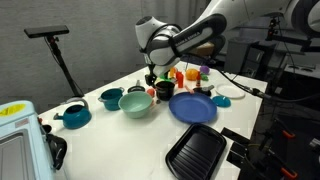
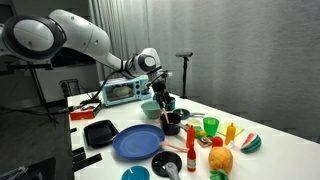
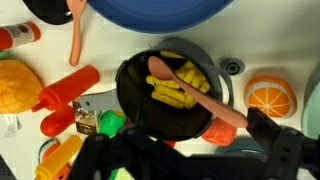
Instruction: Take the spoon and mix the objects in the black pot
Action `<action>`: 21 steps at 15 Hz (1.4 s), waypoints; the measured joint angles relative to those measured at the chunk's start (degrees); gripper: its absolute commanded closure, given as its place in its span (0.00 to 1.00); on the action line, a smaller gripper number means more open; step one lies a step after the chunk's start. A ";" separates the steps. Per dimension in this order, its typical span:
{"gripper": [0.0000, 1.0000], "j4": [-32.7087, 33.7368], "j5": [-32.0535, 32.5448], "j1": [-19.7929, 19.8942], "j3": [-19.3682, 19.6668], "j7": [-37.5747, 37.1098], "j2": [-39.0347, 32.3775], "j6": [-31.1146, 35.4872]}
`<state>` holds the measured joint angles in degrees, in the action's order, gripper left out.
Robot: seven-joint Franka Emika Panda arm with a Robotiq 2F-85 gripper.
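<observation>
Spoon (image 3: 200,96) lies diagonally across the black pot (image 3: 127,88), handle lower right, under the spread gripper (image 3: 185,142).

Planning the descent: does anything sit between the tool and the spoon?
Nothing visible does. In the wrist view the open tool hovers over the black pot; the spoon lies uncovered on the yellow pieces.

The small round black pot (image 3: 130,95) holds yellow strips and a pink spoon (image 3: 200,96), handle over its rim.
</observation>
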<state>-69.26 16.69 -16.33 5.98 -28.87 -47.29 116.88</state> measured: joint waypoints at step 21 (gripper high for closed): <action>1.00 15.46 0.91 -1.83 2.46 -0.06 -9.84 -8.10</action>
<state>-53.79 17.60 -18.17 8.44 -28.93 -57.13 108.78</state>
